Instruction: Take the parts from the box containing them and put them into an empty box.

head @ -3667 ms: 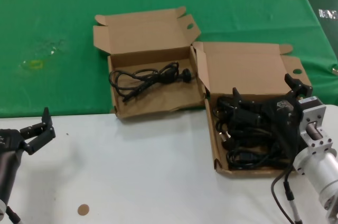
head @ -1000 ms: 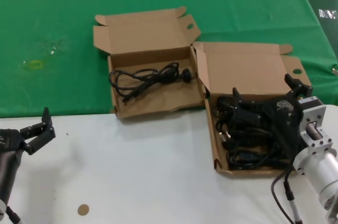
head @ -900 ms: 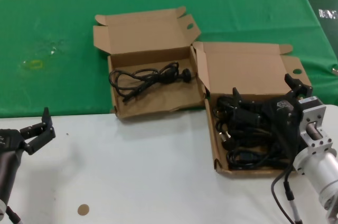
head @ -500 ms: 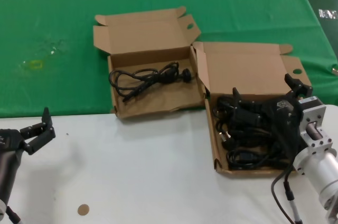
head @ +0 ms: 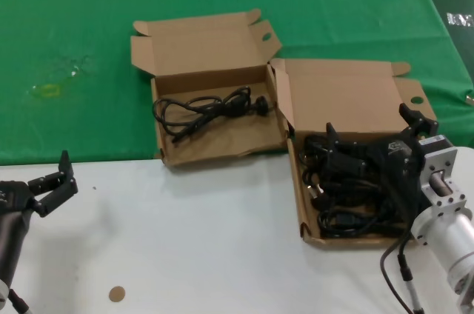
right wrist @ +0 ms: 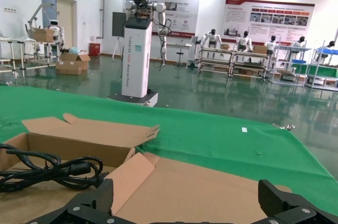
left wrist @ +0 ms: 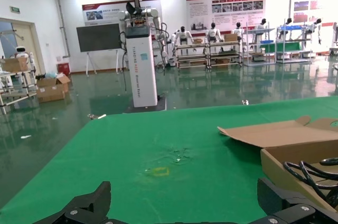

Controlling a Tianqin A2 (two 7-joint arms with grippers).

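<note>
Starting wide, what carries everything?

White table at the near side, green cloth behind it. Both boxes sit across the seam, lids folded back so the trays can be reached from above.

Which box is which?

The full box is on the robot's right, its tray heaped with black cords. The second box touches it at the corner. I'd say they sit that close to keep each carry short.

So that second one is bare?

No, one looped cord lies in it, so I judge the transfer barely begun.

And the arms?

The right gripper hangs over the heap with fingers spread wide, holding nothing. It looks set to drop onto a bundle. The right wrist view shows the same gap. The left gripper waits raised at the table's left edge, well apart from both boxes, fingers also apart.

Any print?

None visible on the cardboard. The wall posters behind carry text too small to read.
</note>
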